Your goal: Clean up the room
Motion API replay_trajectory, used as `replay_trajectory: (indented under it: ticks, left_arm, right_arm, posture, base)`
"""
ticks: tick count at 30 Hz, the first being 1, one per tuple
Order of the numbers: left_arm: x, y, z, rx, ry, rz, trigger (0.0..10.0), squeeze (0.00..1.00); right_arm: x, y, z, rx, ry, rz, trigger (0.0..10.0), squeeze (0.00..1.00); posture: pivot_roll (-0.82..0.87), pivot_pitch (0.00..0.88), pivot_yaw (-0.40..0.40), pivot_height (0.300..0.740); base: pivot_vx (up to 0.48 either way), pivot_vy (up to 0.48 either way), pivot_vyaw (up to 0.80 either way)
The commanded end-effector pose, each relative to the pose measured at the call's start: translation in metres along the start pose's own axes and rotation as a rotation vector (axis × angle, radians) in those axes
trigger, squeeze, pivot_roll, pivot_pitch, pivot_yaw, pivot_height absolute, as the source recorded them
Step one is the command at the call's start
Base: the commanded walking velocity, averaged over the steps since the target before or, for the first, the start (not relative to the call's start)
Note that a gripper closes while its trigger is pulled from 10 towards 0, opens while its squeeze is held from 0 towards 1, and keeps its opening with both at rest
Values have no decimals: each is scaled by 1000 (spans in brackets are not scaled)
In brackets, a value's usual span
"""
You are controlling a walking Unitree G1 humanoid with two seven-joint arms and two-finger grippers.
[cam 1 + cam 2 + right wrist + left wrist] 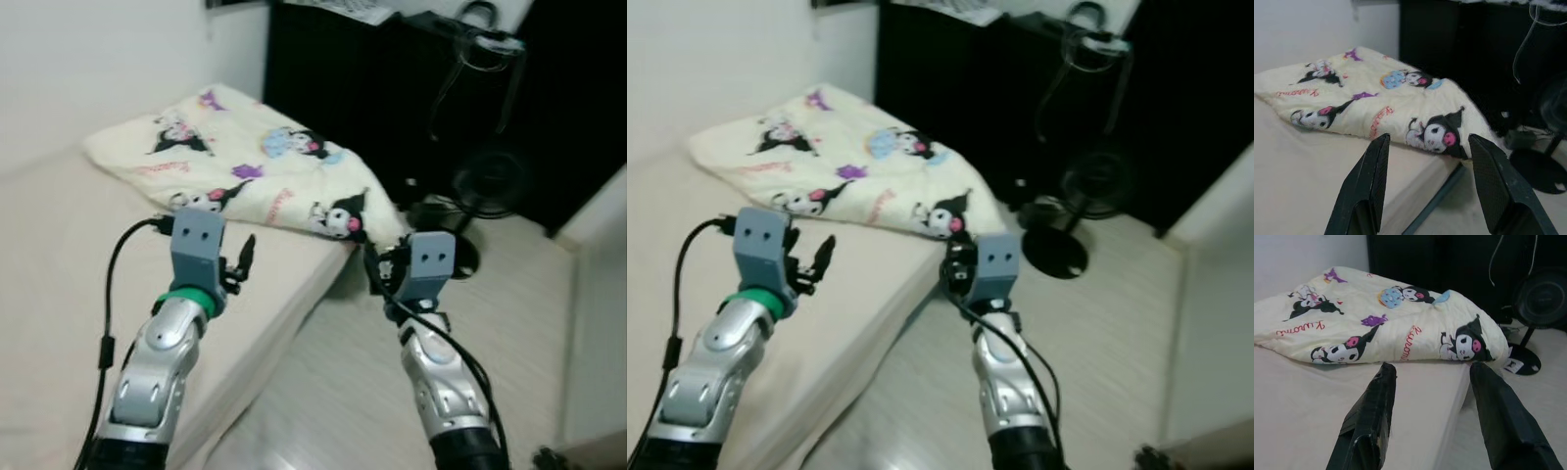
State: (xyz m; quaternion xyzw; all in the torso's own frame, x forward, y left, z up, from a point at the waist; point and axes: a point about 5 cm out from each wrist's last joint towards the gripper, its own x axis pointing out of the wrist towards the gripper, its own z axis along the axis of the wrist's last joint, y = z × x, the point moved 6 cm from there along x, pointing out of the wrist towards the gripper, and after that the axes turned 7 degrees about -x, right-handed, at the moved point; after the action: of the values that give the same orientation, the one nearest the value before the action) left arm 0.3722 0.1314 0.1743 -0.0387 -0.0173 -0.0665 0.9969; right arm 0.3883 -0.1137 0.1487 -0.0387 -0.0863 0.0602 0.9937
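Observation:
A cream blanket (245, 162) with cartoon prints lies folded at the far end of the bed (69, 255), one corner hanging over the bed's edge. My left gripper (243, 257) hovers over the mattress just short of the blanket, fingers (1371, 416) open with nothing between them. Beyond the bed's edge, my right gripper (375, 266) is held above the floor near the blanket's hanging corner (1440, 137). Its fingers (1369, 181) are spread wide and empty.
A black standing fan (490, 181) with a round base (1053, 252) stands on the pale floor right of the bed. Dark furniture (343, 78) lines the back wall. A white wall (98, 59) runs along the bed's left side. Open floor (323, 392) lies between bed and fan.

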Motion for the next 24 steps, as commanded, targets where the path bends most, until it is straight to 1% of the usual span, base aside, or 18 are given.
replay_trajectory:
  ticks: [1, 12, 24]
  left_arm:
    - [-1, -2, -5, -8, 16, -8, 10000, 0]
    - [0, -4, -4, -9, 10, -22, 10000, 0]
    - [1, -10, 4, -42, -16, -59, 10000, 0]
  right_arm:
    - [-1, -4, -3, -1, 12, -11, 10000, 0]
    - [-2, -6, -2, 3, 12, -22, 10000, 0]
    - [-2, -7, -3, 4, 12, -31, 10000, 0]
  posture:
    - [24, 50, -20, 740]
    - [19, 50, -14, 740]
    - [16, 52, -11, 740]
  base:
    - [0, 0, -769]
    - [0, 0, -766]
    - [0, 0, -763]
